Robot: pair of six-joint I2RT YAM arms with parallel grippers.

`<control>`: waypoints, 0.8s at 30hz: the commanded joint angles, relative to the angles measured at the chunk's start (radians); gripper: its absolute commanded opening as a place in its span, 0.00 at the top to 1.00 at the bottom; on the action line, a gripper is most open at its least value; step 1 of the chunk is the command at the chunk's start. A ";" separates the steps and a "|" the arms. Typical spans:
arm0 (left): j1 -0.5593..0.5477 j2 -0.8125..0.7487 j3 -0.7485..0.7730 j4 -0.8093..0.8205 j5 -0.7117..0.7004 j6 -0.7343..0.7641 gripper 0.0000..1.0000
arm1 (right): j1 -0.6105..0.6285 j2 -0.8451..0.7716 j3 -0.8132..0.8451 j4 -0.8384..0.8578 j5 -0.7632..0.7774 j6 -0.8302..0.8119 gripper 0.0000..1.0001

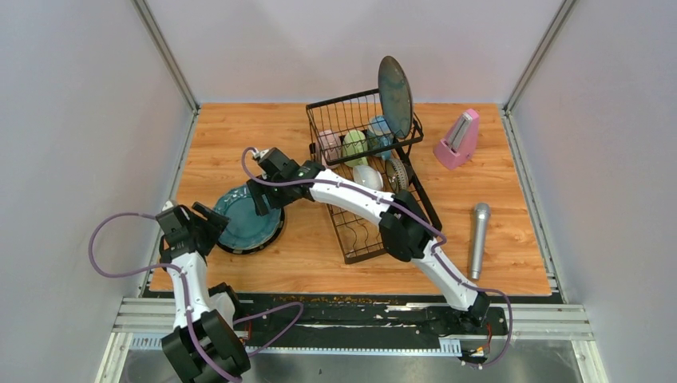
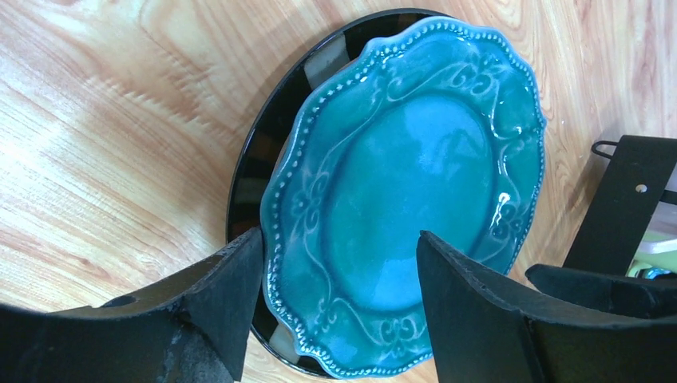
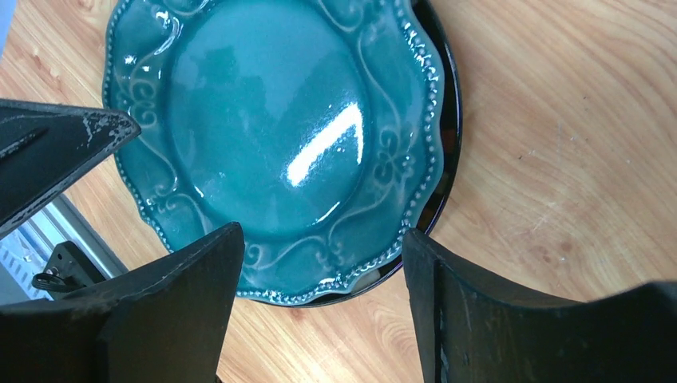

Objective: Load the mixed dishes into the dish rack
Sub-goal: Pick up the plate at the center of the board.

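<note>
A teal scalloped plate [image 1: 246, 215] lies on a black plate [image 2: 263, 136] on the wooden table, left of the dish rack [image 1: 375, 231]. My left gripper [image 2: 339, 239] is open at the plate's near-left rim, one finger beside the edge and the other over the plate. Open as well, my right gripper [image 3: 321, 233] hovers at the opposite rim, holding nothing. In the rack a dark speckled plate [image 1: 395, 96] stands upright. Pink [image 1: 329, 144], green [image 1: 354, 145] and blue [image 1: 381, 132] mugs sit in its basket. A white bowl [image 1: 367, 177] and a patterned bowl [image 1: 397, 171] rest in the slots.
A pink metronome [image 1: 457, 140] stands right of the rack at the back. A silver microphone [image 1: 478, 239] lies on the table's right side. Grey walls close in on three sides. The right arm reaches across in front of the rack.
</note>
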 commanded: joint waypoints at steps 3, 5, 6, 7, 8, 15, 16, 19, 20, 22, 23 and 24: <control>0.005 -0.020 -0.007 0.066 0.083 -0.009 0.29 | -0.038 0.055 0.080 0.002 -0.055 0.045 0.28; 0.004 -0.018 -0.011 0.070 0.088 -0.004 0.31 | -0.040 0.065 0.090 0.003 -0.061 0.042 0.28; 0.004 -0.018 -0.011 0.070 0.090 0.000 0.32 | -0.040 0.072 0.094 0.003 -0.064 0.040 0.28; 0.003 -0.018 -0.011 0.071 0.096 0.001 0.33 | -0.041 0.077 0.096 0.004 -0.064 0.040 0.28; 0.004 -0.017 -0.011 0.073 0.100 0.003 0.33 | -0.042 0.083 0.097 0.004 -0.065 0.044 0.28; 0.003 0.012 -0.022 0.108 0.159 0.018 0.37 | -0.043 0.078 0.067 0.043 -0.150 0.070 0.37; 0.003 0.022 -0.021 0.115 0.178 0.023 0.40 | -0.043 0.068 0.061 0.049 -0.150 0.068 0.41; 0.004 0.032 -0.025 0.133 0.209 0.030 0.43 | -0.042 0.045 0.041 0.057 -0.139 0.060 0.46; 0.004 0.034 -0.027 0.141 0.222 0.034 0.44 | -0.043 0.036 0.034 0.059 -0.135 0.056 0.49; 0.004 0.036 -0.028 0.152 0.243 0.041 0.49 | -0.043 0.015 0.017 0.065 -0.134 0.052 0.51; 0.004 0.038 -0.028 0.154 0.249 0.046 0.50 | -0.043 0.008 0.011 0.068 -0.132 0.052 0.52; 0.004 0.038 -0.028 0.158 0.254 0.047 0.51 | -0.042 -0.001 0.004 0.068 -0.128 0.051 0.54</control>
